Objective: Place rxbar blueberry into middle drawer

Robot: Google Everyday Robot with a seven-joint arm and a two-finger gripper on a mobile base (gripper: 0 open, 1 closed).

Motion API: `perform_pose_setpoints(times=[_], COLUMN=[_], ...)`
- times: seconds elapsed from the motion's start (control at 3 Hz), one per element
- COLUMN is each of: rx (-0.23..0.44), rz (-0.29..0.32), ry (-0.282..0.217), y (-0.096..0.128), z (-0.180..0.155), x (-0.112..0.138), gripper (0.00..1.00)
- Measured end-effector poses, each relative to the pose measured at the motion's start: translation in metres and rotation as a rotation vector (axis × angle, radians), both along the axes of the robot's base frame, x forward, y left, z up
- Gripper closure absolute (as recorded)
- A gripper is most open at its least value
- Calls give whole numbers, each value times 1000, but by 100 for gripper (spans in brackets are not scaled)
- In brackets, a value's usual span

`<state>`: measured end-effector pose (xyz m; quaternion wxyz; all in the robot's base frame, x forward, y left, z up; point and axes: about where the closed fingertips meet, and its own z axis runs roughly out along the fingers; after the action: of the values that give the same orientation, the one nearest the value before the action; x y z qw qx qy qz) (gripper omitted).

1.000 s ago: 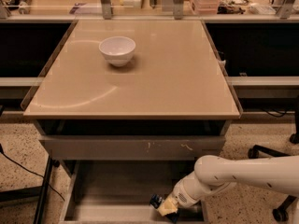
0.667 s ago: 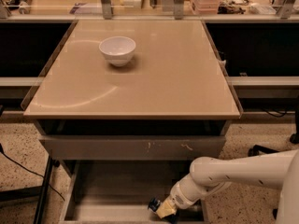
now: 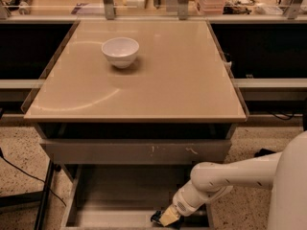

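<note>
At the near edge, in the open middle drawer [image 3: 120, 190]: gripper [image 3: 165, 217], low over the drawer floor, front right of centre. Against the view a second ago it has moved lower and nearer the drawer's front lip, and slightly left.

Gripper state: just starting to open on the rxbar blueberry [image 3: 156, 218]. The bar shows only as a small dark shape at the left side of the pale yellowish tip. How wide the hold is cannot be made out.

Rxbar blueberry, location: inside the middle drawer, at the gripper tip, close over the floor near the front. Contact with the floor cannot be told. It has travelled down with the gripper since the earlier views.

Arm [image 3: 230, 174]: white, entering from the right, bent down into the drawer. It fills more of the lower right corner than before.

Drawer front [image 3: 134, 151]: grey, shut, with pale scratch marks, directly above the open drawer.

Table [image 3: 182, 80]: tan top, unchanged.

White bowl [image 3: 120, 51]: upright on the far left part of the table, in the same spot as earlier.
</note>
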<state>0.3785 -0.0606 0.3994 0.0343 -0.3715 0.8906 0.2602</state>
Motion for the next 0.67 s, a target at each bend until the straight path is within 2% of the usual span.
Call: perform_pose_setpoints(times=[0.67], rx=[0], rz=[0], ry=[0], y=[0], z=[0], x=[0], gripper=[49])
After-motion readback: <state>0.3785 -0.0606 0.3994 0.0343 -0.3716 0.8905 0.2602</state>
